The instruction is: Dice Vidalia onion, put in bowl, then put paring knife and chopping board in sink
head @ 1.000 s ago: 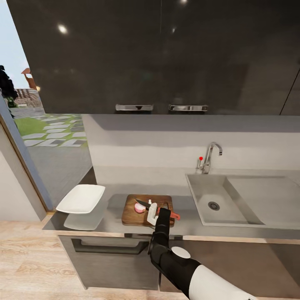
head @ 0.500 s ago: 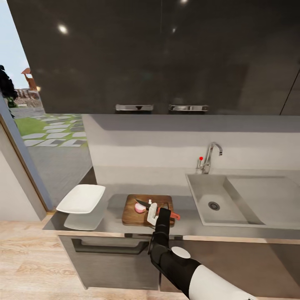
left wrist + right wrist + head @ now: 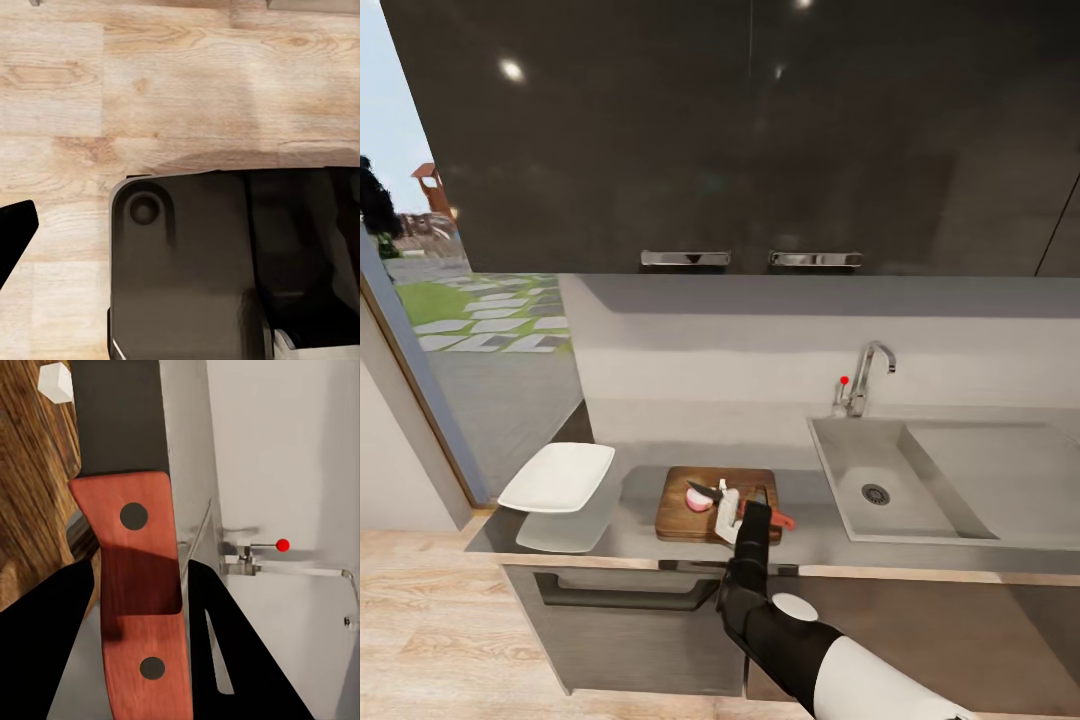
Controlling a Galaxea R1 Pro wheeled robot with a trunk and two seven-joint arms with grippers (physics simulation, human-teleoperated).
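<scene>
Bowl (image 3: 556, 477) placement comes first in our sweep: the white dish sits at the countertop's (image 3: 810, 540) far left end, well to the left of the blade and apart from the chopping board (image 3: 715, 504). Next comes the board itself, with the Vidalia onion (image 3: 698, 500) resting on its left half; the dark tip of the paring knife (image 3: 705, 490) lies on or just above the onion's top, and we cannot tell from the head view whether it touches. We see the right gripper (image 3: 728, 512) over the board's middle, its two fingers clamped on the knife's red handle (image 3: 139, 600), as the right wrist view confirms with a dark finger (image 3: 45, 652) on either side of the riveted scales. We judge the step in hand to be the dicing cut. To do it well, we keep the clamp firm so the handle cannot twist, hold the blade flat-side vertical, and press straight down through the onion toward the wood rather than dragging sideways, which could roll the lump off the board's left edge. A small pale piece (image 3: 55, 382) lies on the board beyond the blade in the wrist view; what it is we cannot tell. Right of the tool, the sink (image 3: 920, 480) with its tap (image 3: 863, 375) stands apart from the board. We cannot tell the left gripper's state; its wrist view looks down on the wooden floor (image 3: 180, 90).
</scene>
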